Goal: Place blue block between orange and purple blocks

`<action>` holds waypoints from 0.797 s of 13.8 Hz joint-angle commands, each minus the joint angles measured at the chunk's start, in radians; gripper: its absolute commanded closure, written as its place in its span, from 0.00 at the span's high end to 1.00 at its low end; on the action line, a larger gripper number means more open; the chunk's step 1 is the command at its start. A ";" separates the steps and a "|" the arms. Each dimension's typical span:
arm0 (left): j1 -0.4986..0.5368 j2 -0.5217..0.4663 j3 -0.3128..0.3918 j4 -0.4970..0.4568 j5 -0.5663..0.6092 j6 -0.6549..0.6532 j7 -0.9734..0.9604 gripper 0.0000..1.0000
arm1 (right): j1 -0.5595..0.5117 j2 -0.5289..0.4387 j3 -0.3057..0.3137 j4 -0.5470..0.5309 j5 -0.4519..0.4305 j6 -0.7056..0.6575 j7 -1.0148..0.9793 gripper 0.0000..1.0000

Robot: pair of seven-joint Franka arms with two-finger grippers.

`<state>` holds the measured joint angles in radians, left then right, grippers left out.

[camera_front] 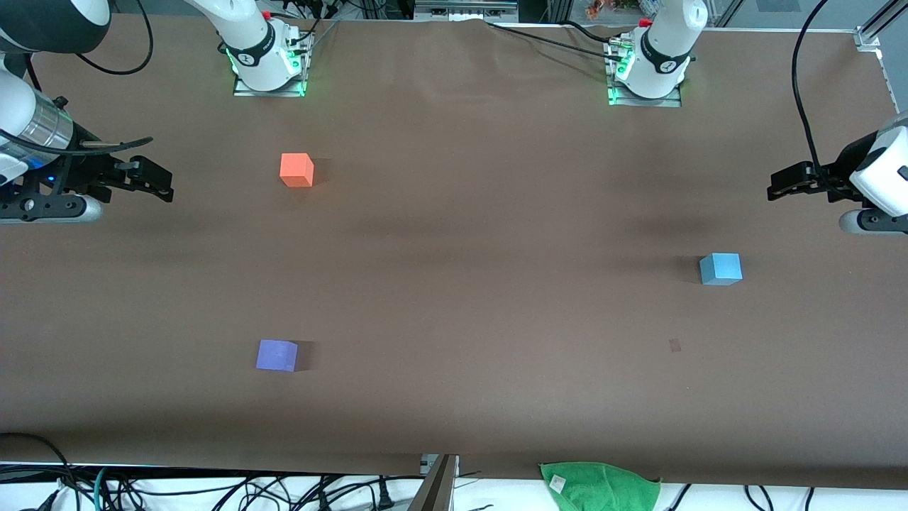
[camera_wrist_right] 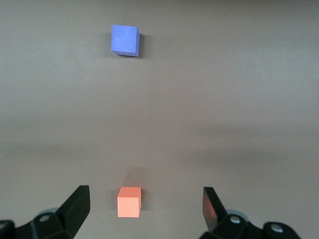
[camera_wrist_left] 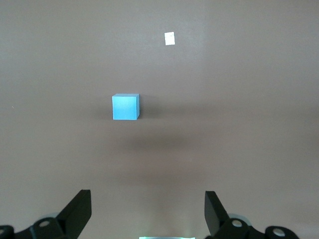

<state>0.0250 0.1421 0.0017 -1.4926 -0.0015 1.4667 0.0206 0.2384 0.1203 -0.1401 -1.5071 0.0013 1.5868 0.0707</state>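
the blue block, a small light sky-blue matte cube, sits on the brown table toward the left arm's end, well apart from the other two cubes, so we judge that nothing of the task is done yet.

going across the front view from its left edge, we first meet the right gripper, hanging over the table edge at the right arm's end with its claw spread wide and holding nothing; this arm waits. next we see the bright orange-red matte cube, farther from the front camera, and the violet-purple matte cube, nearer to it, almost in line with each other and with bare table between them. that gap looks wide enough for a third cube, as we judge it. then comes the blue block, and last the left gripper, over the table edge at the left arm's end, claw wide and empty.

in the left wrist view the blue block lies ahead of the open fingers, untouched. what is left, as we read it: reach, grasp, carry across, and set it down in the gap.
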 commanded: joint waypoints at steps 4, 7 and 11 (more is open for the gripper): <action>0.004 0.014 0.004 0.031 0.008 -0.011 0.009 1.00 | -0.005 0.001 0.002 0.010 -0.007 -0.008 -0.002 1.00; 0.004 0.034 0.006 0.031 0.015 -0.003 0.010 1.00 | -0.005 0.001 0.002 0.010 -0.006 -0.008 0.000 1.00; 0.045 0.117 0.007 0.029 0.023 0.003 0.012 1.00 | -0.008 0.001 0.002 0.010 -0.007 -0.008 -0.002 1.00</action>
<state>0.0371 0.1975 0.0116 -1.4925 -0.0010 1.4688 0.0214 0.2369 0.1203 -0.1410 -1.5071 0.0014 1.5868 0.0707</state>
